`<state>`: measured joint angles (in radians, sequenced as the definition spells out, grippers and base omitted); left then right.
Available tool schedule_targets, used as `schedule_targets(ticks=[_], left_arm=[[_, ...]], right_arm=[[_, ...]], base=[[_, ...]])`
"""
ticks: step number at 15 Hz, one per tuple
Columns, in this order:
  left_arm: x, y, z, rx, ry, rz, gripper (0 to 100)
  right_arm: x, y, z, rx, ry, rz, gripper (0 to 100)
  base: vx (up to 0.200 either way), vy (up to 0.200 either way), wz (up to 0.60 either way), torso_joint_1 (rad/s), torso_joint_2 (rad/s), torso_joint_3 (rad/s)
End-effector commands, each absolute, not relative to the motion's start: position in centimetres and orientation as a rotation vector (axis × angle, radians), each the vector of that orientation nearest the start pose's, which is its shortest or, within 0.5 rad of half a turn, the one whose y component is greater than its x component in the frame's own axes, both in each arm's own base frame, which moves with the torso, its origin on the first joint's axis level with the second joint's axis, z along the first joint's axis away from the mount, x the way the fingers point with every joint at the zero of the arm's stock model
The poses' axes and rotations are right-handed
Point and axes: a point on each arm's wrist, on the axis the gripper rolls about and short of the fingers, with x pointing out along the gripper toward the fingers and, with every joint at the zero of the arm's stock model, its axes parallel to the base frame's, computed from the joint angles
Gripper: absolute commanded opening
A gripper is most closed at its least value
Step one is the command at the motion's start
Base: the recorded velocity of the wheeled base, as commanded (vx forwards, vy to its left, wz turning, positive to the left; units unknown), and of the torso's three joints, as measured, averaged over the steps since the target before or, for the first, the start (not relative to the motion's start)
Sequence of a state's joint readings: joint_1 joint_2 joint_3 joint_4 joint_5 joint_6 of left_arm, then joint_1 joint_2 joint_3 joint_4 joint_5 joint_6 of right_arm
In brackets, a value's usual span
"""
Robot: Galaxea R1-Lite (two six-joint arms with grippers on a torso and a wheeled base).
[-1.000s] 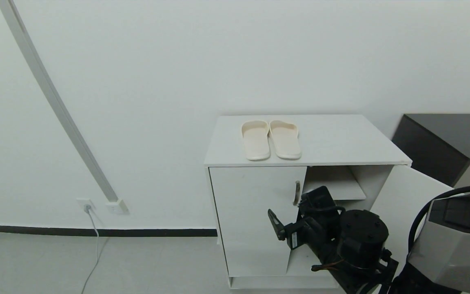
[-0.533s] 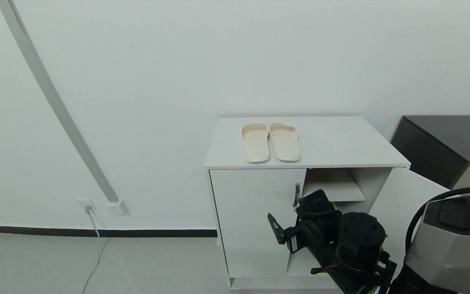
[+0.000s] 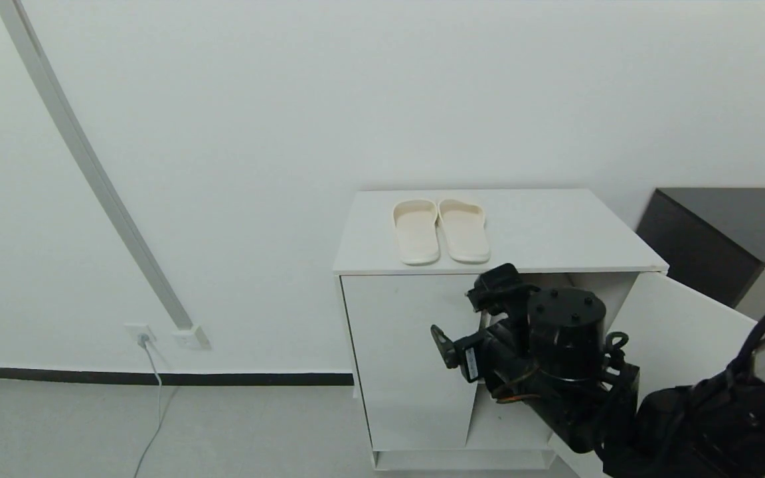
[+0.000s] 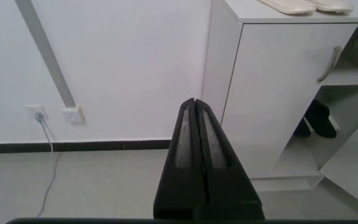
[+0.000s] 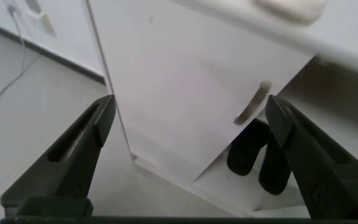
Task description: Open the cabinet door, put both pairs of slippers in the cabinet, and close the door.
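The pair of cream foam slippers (image 3: pixel 441 230) lies side by side on the top surface of the white wooden cabinet (image 3: pixel 555 232), long axes running front to back. The right gripper (image 5: pixel 190 109), jaws spread wide, hangs below that surface before the closed left door (image 3: pixel 409 352), so the pair lies up and beyond it; this arm looks nearer. The left gripper (image 4: pixel 196 109) has its jaws pressed together. A pair of black slippers (image 5: pixel 263 158) stands inside on the bottom shelf, partly cut off by the door edge
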<state>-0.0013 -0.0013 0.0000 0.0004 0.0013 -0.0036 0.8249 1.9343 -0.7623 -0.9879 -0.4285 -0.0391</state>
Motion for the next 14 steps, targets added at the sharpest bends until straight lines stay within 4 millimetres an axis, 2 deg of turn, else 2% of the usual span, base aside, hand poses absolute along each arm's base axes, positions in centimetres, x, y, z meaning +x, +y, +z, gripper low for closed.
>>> schedule_targets(ticks=[1,6,10,14], left_arm=[[-2.3,0.0,7.5,-0.003,0.0,0.0,0],[-2.3,0.0,7.5,-0.002,0.0,0.0,0],[-2.3,0.0,7.5,-0.002,0.0,-0.002,0],[-2.3,0.0,7.5,0.0,0.002,-0.003,0]], right_arm=[[24.0,24.6,18.1,-0.062,0.079,0.345,100],[25.4,25.9,22.1,0.055,0.192,0.236,100],[25.7,26.1,21.8,0.067,0.217,0.224,100],[25.8,26.3,21.4,0.063,0.222,0.224,100]], base=[[0.0,0.0,0.0,0.0,0.0,0.0],[0.0,0.0,0.0,0.0,0.0,0.0],[0.0,0.0,0.0,0.0,0.0,0.0],[0.2,0.0,0.0,-0.003,0.0,0.004]])
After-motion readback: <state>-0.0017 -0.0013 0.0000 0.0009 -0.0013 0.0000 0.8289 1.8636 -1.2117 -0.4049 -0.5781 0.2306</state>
